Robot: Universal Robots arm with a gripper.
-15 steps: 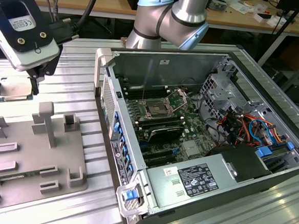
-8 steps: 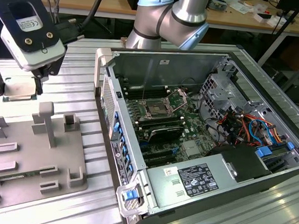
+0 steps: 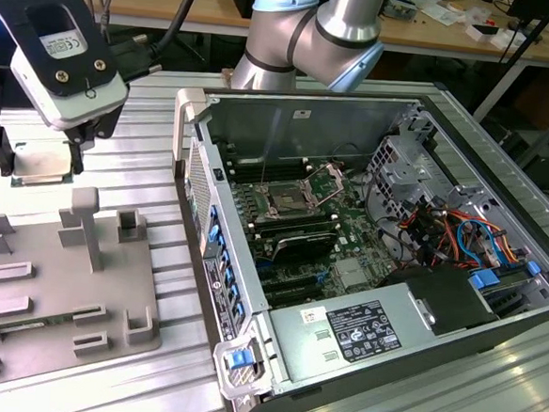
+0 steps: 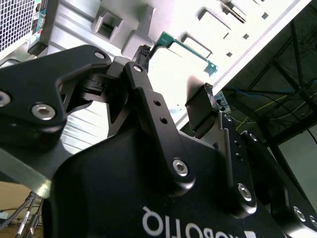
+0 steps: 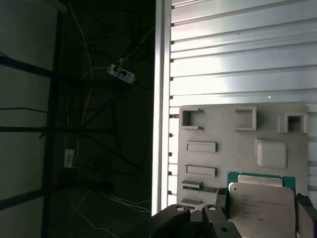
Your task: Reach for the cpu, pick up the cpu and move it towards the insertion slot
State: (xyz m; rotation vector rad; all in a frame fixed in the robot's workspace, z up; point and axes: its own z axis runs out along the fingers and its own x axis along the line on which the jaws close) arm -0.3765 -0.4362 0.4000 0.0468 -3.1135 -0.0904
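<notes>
The small flat square cpu (image 5: 261,203), silvery metal top edged by a thin green rim, sits clamped between the two black fingers (image 4: 200,106) of the gripper (image 3: 40,163), raised clear above the grey plastic fixture tray (image 3: 24,283). In the exterior view the chip (image 3: 40,163) hangs above the tray's far edge, over the ribbed aluminium table (image 3: 145,169). The square dark insertion slot (image 3: 287,203), framed in shiny metal on the green motherboard inside the open computer case (image 3: 456,304), lies well apart from the tray.
</notes>
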